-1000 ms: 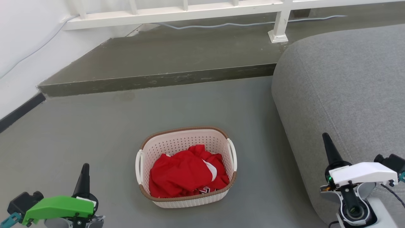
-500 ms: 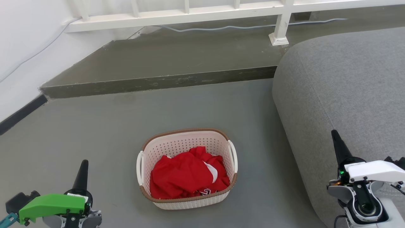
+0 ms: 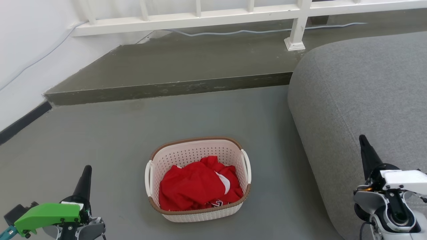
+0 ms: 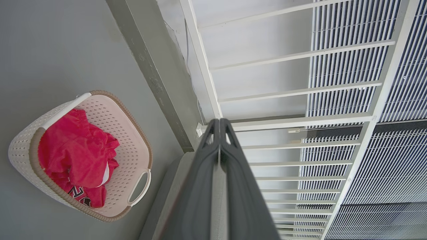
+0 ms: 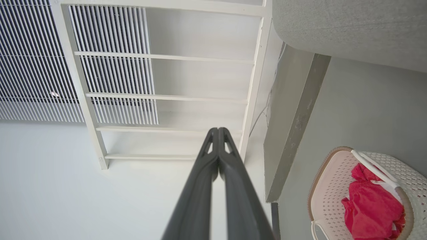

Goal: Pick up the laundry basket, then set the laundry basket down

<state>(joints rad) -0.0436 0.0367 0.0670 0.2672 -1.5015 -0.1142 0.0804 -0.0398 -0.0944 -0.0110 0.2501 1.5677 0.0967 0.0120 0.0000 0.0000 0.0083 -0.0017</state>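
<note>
Head view shows the grey floor (image 3: 133, 133) with the laundry basket (image 3: 195, 153) standing on it in the middle, near the grey sofa (image 3: 360, 93) but apart from it. I judge the basket light and quite stiff, because it is thin perforated plastic. The red garment (image 3: 193, 186) inside is soft and should add little weight, though it may shift if the basket tilts. The best places to take hold seem to be the two white loops, the left handle (image 3: 147, 178) and the right handle (image 3: 247, 166), each by the gripper of its side, so the load stays level. Smooth plastic may slip between thin fingers. The left gripper (image 3: 85, 176) and the right gripper (image 3: 365, 150) stand low at each side, well apart from the basket. In both wrist views the two fingers are pressed together, clenched on nothing and touching nothing.
</note>
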